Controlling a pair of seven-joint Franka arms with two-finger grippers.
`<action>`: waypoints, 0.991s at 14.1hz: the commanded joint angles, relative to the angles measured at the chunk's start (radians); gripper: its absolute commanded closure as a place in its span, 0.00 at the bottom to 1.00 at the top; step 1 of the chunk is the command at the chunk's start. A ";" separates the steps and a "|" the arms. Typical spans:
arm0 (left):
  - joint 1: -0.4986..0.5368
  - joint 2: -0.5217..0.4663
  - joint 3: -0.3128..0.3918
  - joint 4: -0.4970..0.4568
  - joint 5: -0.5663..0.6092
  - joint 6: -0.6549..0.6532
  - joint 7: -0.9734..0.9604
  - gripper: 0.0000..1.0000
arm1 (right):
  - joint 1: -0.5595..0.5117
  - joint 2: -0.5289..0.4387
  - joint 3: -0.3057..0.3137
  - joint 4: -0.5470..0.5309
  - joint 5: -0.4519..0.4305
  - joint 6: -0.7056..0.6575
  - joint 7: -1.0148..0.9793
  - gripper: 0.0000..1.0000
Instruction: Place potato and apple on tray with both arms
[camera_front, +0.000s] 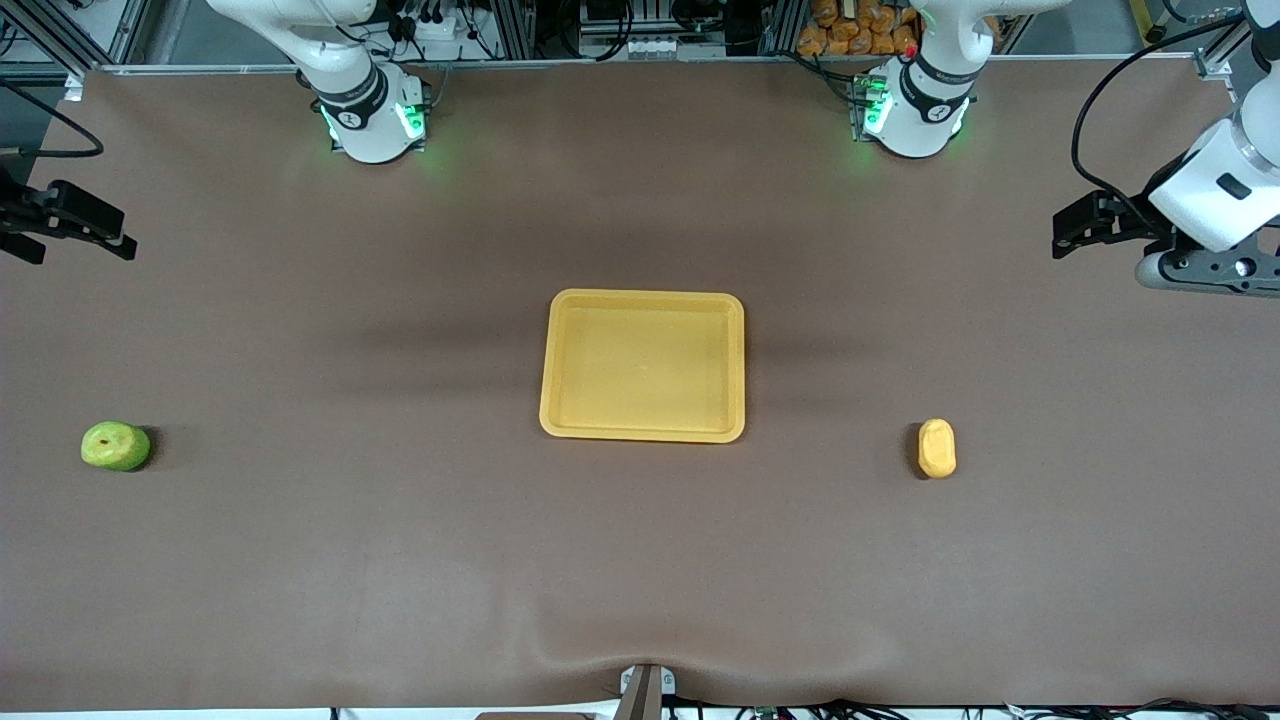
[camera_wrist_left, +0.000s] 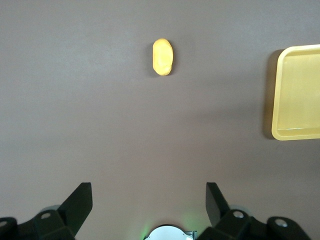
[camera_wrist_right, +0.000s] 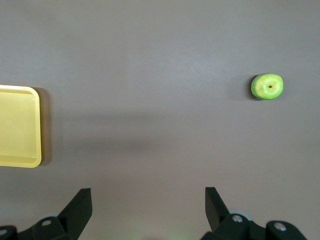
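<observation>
Grippers' bodies cut off at wrist views' edges; fingertips (camera_wrist_left: 82, 192) visible.

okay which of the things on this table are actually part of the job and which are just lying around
Part of the job:
- potato, on the table toward the left arm's end
- apple, toward the right arm's end
- tray, bare, between them
- left tool, open, holding nothing
- right tool, open, holding nothing

Just lying about:
- orange packets off the table's edge, by the left arm's base
</observation>
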 joint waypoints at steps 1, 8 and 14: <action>0.008 0.013 -0.006 0.021 0.012 -0.001 0.014 0.00 | 0.008 0.000 -0.005 0.010 0.000 0.005 -0.001 0.00; -0.003 0.019 -0.008 0.025 0.017 -0.001 -0.003 0.00 | -0.021 0.011 -0.013 0.007 -0.006 0.003 -0.003 0.00; 0.008 0.057 -0.006 0.021 0.017 -0.001 -0.002 0.00 | -0.113 0.089 -0.014 0.012 -0.011 0.045 -0.013 0.00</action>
